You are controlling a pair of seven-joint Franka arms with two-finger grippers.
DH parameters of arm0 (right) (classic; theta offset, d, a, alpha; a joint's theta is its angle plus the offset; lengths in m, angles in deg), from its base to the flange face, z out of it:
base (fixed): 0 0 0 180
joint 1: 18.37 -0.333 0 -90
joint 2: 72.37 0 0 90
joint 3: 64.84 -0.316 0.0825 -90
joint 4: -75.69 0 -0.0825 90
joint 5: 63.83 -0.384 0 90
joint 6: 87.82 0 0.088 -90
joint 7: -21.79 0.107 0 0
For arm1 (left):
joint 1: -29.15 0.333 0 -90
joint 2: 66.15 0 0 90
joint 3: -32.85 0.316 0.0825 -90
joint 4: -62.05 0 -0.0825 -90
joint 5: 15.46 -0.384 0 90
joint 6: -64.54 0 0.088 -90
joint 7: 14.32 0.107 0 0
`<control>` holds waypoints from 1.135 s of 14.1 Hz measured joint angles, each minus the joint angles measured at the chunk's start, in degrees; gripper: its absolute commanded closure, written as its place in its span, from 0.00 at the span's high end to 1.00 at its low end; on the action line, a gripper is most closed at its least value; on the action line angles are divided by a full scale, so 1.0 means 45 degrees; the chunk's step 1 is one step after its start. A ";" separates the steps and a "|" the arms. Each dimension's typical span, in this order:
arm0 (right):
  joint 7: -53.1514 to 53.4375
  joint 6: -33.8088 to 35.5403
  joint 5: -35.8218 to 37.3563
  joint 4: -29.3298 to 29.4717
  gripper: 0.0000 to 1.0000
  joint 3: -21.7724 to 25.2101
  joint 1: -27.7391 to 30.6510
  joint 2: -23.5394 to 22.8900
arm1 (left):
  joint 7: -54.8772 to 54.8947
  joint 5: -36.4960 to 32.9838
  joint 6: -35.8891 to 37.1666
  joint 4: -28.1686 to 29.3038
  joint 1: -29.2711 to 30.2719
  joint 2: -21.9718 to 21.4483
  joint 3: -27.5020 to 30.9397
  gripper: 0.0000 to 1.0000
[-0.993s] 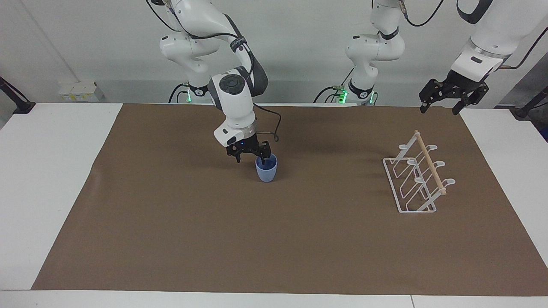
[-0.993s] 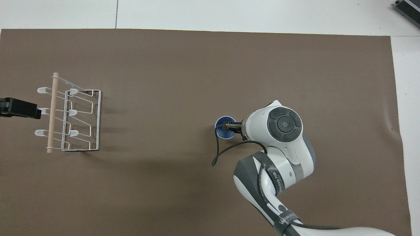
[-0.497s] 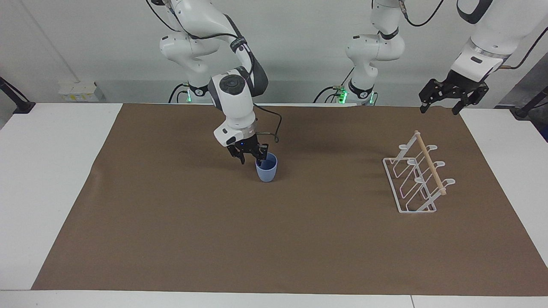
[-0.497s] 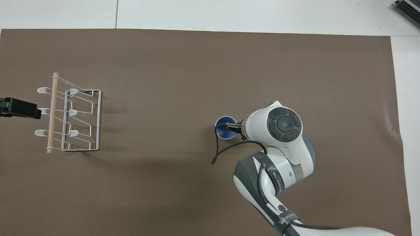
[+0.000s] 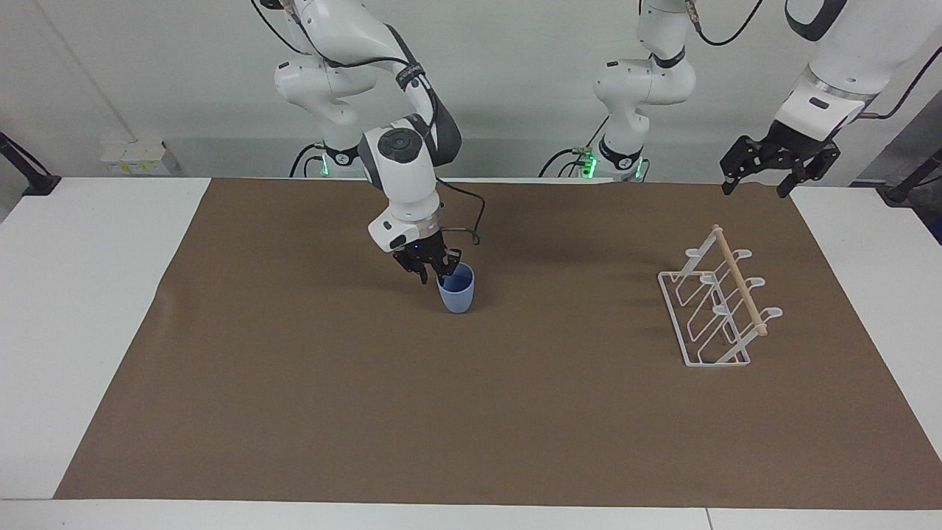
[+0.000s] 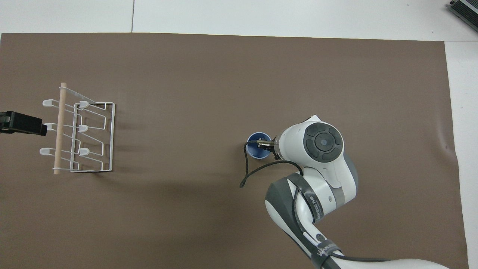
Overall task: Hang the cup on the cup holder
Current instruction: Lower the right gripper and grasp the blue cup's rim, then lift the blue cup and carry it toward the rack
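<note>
The light-blue cup stands upright on the brown mat near the middle of the table. My right gripper reaches down onto the cup's rim on the side nearer the robots, one finger inside and one outside, closing on the wall. The white wire cup holder with its wooden rod stands toward the left arm's end of the table, with nothing on its prongs. My left gripper hangs open in the air above the mat's edge by the holder and waits.
A brown mat covers most of the white table. A black cable loops from the right wrist down beside the cup. A dark device lies at the table's corner farthest from the robots, toward the right arm's end.
The right gripper's fingers are closing from wide open onto the cup's rim, and the cup has shifted slightly. The left arm has not moved.
</note>
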 measured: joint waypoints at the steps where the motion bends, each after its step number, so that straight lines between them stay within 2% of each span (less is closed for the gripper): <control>1: 0.0000 -0.0007 -0.0010 0.0003 0.19 -0.0002 -0.0002 0.0000 | 0.0000 0.0000 0.0026 0.0000 0.0000 0.0000 0.0000 1.00; 4: 0.0001 -0.0029 -0.0017 0.0012 0.09 -0.0004 -0.0004 0.0000 | 0.0001 0.0000 0.0392 0.0000 -0.0016 -0.0006 -0.0066 1.00; 7: 0.0003 -0.0048 -0.0021 0.0028 0.05 -0.0004 -0.0004 0.0000 | 0.0001 0.0000 0.0407 0.0000 -0.0012 -0.0012 -0.0076 1.00; 12: 0.0003 -0.0100 -0.0031 0.0356 0.01 -0.0007 -0.0007 -0.0033 | 0.0001 0.0000 0.0496 0.0000 -0.0011 -0.0014 -0.0062 1.00; 16: 0.0003 0.0218 -0.0038 0.1210 0.00 -0.0001 -0.0003 -0.0049 | 0.0001 0.0000 0.0498 0.0000 -0.0011 -0.0014 -0.0064 1.00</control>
